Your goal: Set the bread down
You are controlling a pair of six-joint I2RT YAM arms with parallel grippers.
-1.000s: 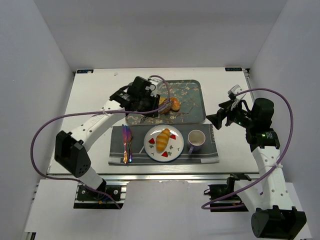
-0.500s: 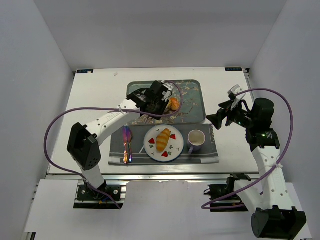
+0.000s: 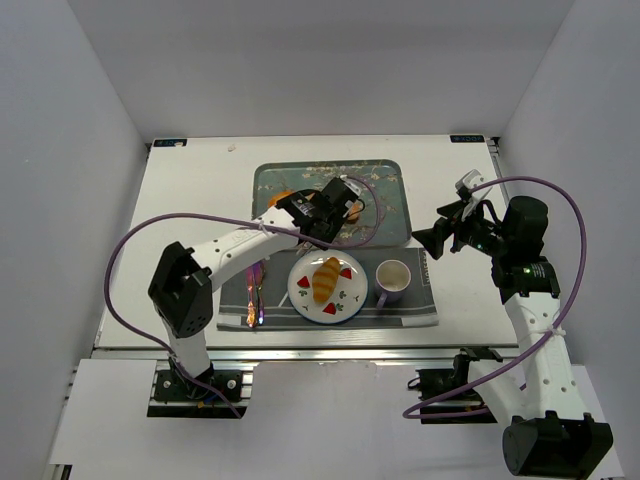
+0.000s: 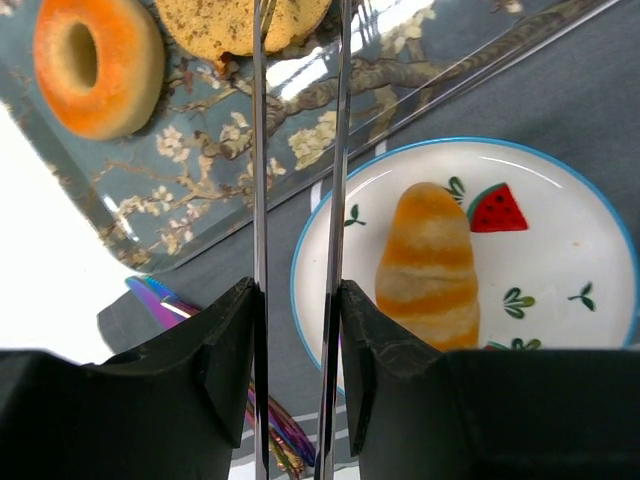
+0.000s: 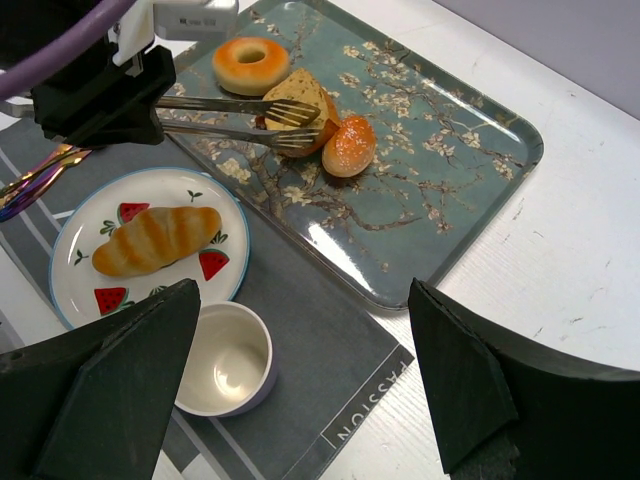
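Evidently only partway done. Found one striped roll [image 3: 326, 279] already lying on the plate [image 3: 352, 296], long axis running from the near side toward the tray [image 3: 385, 190], far end leaning slightly rightward. Found the brown bread [image 5: 302, 88] not yet lifted, resting on the tray beside the donut [image 5: 272, 68]. Saw left fingers [image 5: 288, 110] narrowly parted at it; could not tell whether gripping. Saw right fingers [image 5: 110, 390] spread wide, empty.
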